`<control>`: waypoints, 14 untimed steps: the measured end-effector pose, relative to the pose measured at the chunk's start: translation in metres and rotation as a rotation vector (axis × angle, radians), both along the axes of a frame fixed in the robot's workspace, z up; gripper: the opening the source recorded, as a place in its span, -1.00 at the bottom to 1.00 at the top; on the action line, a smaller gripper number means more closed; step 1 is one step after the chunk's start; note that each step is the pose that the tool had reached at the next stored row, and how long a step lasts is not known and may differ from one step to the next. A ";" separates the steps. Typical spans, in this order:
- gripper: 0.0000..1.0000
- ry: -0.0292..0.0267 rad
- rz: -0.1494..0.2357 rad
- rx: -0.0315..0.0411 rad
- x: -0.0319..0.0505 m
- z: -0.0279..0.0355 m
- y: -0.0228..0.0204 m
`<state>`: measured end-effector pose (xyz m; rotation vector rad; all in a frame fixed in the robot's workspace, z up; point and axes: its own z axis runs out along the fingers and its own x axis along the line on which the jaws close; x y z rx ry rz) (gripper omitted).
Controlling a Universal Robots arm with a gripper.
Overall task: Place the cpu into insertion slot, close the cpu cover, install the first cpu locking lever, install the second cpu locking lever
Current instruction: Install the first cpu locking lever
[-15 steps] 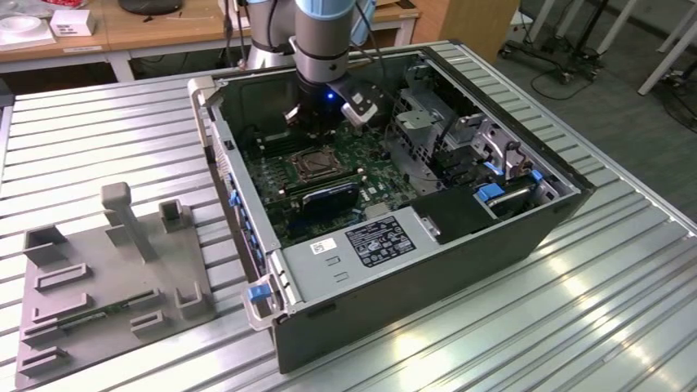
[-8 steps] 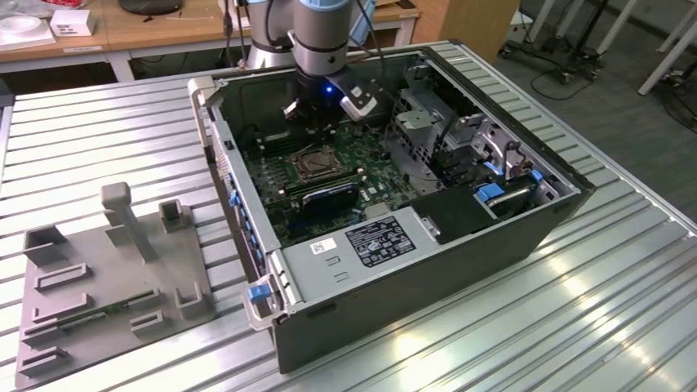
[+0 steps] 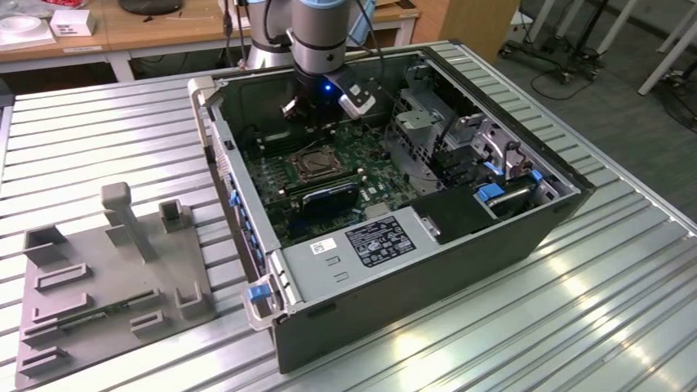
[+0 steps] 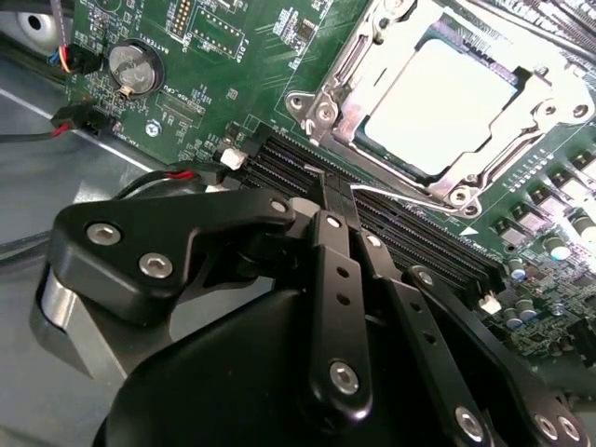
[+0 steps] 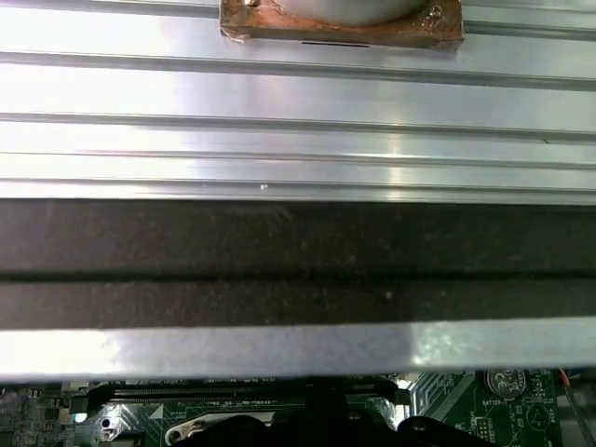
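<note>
We see the gripper with its fingers pressed together, holding nothing, tips just above the black memory slots beside the insertion slot. The cpu lies flat in that socket, and the cpu cover frames it. In the exterior view the arm reaches into the open computer case over the green motherboard

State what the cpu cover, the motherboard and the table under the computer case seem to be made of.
cpu cover: bright metal, likely steel, by its glinting edges. Motherboard: green lacquered circuit laminate. Table: ribbed, brushed metal, probably aluminium, by its sheen.
</note>
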<state>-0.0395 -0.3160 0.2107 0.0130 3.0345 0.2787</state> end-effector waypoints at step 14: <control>-0.79 0.0447 -0.001 -0.0005 0.0054 -0.0015 -0.0020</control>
